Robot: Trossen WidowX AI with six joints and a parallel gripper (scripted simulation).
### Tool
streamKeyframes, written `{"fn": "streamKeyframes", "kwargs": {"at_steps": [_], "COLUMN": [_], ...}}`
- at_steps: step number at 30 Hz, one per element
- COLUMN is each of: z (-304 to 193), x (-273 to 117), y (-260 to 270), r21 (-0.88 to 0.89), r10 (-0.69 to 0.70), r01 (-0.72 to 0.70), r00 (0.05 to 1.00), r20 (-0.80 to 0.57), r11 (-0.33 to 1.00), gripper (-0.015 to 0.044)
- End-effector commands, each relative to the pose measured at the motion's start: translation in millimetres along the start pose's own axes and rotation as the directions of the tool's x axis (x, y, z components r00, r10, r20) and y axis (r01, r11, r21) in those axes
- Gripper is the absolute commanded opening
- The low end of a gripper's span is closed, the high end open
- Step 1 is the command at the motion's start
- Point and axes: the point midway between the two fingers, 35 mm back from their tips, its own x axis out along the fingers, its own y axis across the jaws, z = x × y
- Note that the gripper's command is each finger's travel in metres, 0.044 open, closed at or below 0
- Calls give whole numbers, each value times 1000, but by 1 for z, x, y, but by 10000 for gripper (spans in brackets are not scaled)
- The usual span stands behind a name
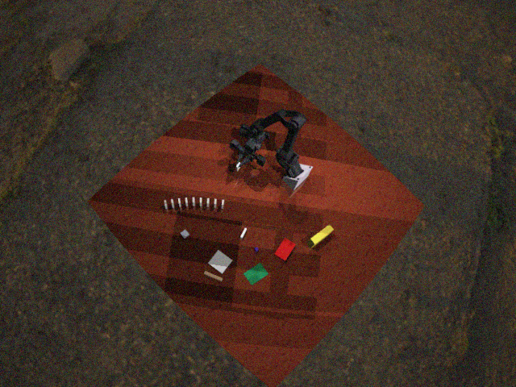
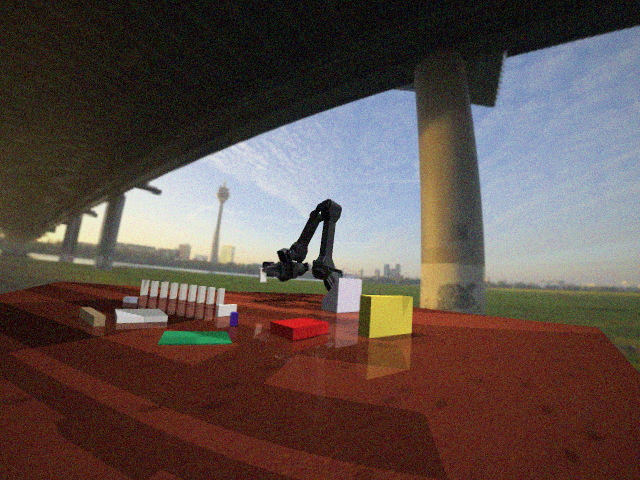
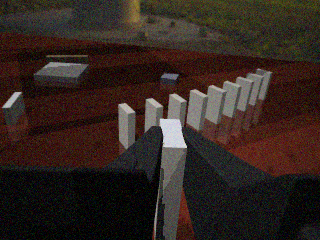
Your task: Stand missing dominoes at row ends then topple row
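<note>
Several white dominoes (image 1: 193,202) (image 2: 173,290) (image 3: 197,110) stand upright in an evenly spaced row. Another white domino (image 1: 243,233) (image 2: 226,310) (image 3: 13,108) lies on its side, off the row's right end in the top view. My gripper (image 1: 238,165) (image 2: 264,273) (image 3: 169,136) is shut on a third white piece, a held domino (image 2: 263,277) (image 3: 173,162). It holds it raised above the table, apart from the row and on the arm's side of it. The fingers hide part of the held domino in the wrist view.
A pale slab (image 1: 219,259) (image 2: 140,316) (image 3: 61,72), tan strip (image 1: 213,276) (image 2: 92,316), small grey-blue block (image 1: 185,233) (image 3: 170,78), blue piece (image 1: 255,249) (image 2: 233,318), green plate (image 1: 255,273) (image 2: 193,337), red block (image 1: 285,248) (image 2: 297,328) and yellow block (image 1: 322,235) (image 2: 385,316) lie across the row from the arm or farther right.
</note>
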Motion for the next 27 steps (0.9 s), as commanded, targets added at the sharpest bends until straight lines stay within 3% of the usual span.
{"fn": "streamKeyframes", "kwargs": {"at_steps": [1, 27], "z": [1, -69], "x": [0, 18], "y": [0, -1], "r21": [-10, 1], "r10": [-3, 0], "r01": [3, 0], "r00": [1000, 1000], "r20": [5, 0], "r11": [1000, 1000], "gripper": [25, 25]}}
